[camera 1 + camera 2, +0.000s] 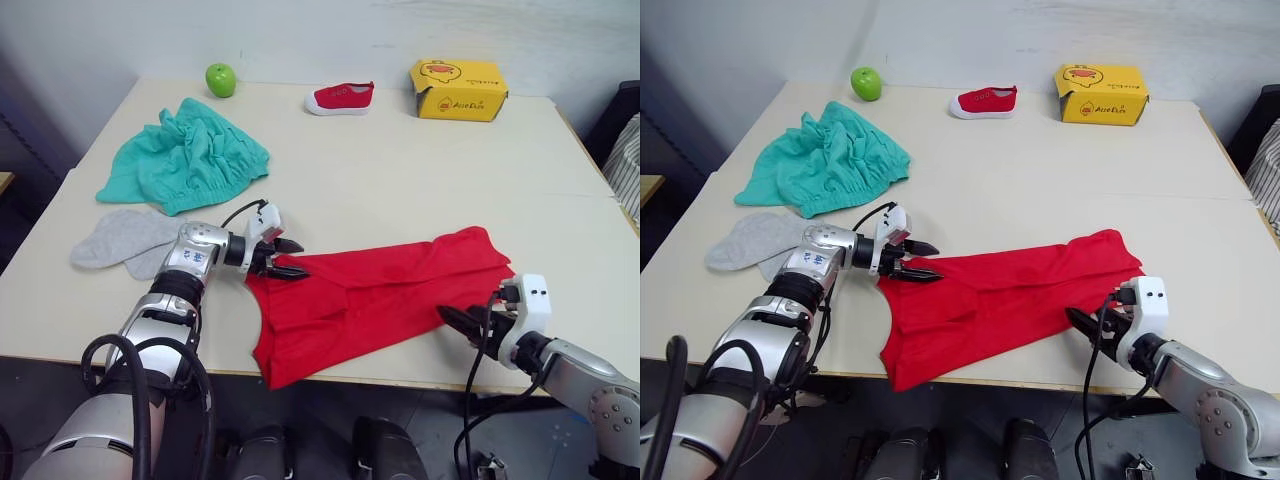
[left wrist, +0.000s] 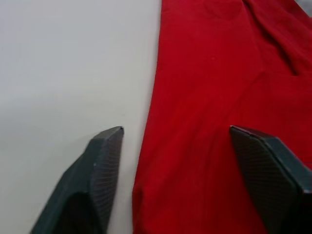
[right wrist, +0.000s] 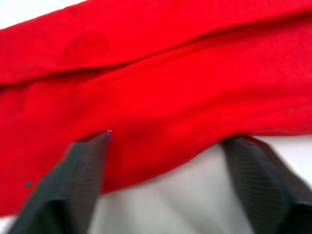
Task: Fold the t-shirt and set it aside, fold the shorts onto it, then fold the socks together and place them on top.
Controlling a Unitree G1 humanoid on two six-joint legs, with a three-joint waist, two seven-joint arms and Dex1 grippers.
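**Both grippers open at the edges of the red shirt**

A bright red short-sleeved cloth t-shirt (image 1: 380, 290) lies partly folded near the front edge of the pale table (image 1: 420, 170). The left gripper (image 1: 288, 258) sits at its left edge, fingers spread apart over the hem. The right gripper (image 1: 462, 322) is at the shirt's right front edge, fingers likewise parted. Crumpled teal-green fabric shorts (image 1: 185, 155) lie at the back left, with light grey socks (image 1: 125, 242) just in front of them.
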